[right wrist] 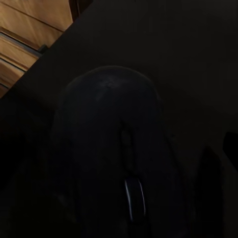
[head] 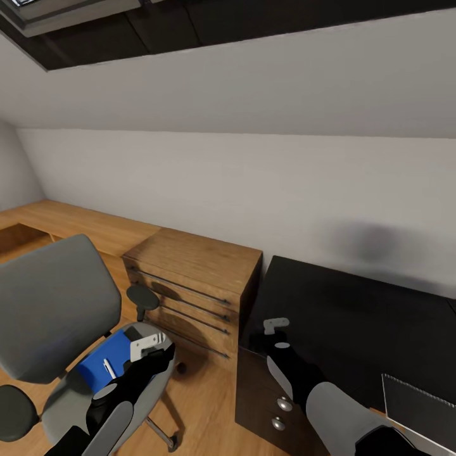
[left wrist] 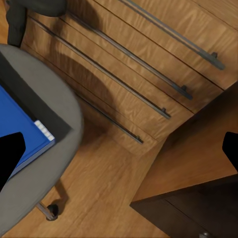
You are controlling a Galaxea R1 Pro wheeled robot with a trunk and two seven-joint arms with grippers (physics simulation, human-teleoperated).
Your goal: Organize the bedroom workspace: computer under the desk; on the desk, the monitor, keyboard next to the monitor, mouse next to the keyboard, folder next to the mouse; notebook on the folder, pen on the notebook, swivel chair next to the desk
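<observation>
Hands are hovering: the left hand (head: 147, 347), fingers spread wide, above the flat bright blue folder (head: 104, 362); the right hand (head: 273, 334), grip unclear, over the rounded dark mouse (right wrist: 114, 158) lying on the glossy black bench (head: 354, 323).

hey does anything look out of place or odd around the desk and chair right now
Yes: the blue folder lies on the swivel chair seat rather than on the desk, with a white pen on it. The mouse sits near the desk's corner under the right gripper. Nothing looks spilled or damaged.

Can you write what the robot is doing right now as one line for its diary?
left gripper: open over folder on swivel chair | right gripper: above mouse on desk, grasp unclear
</observation>
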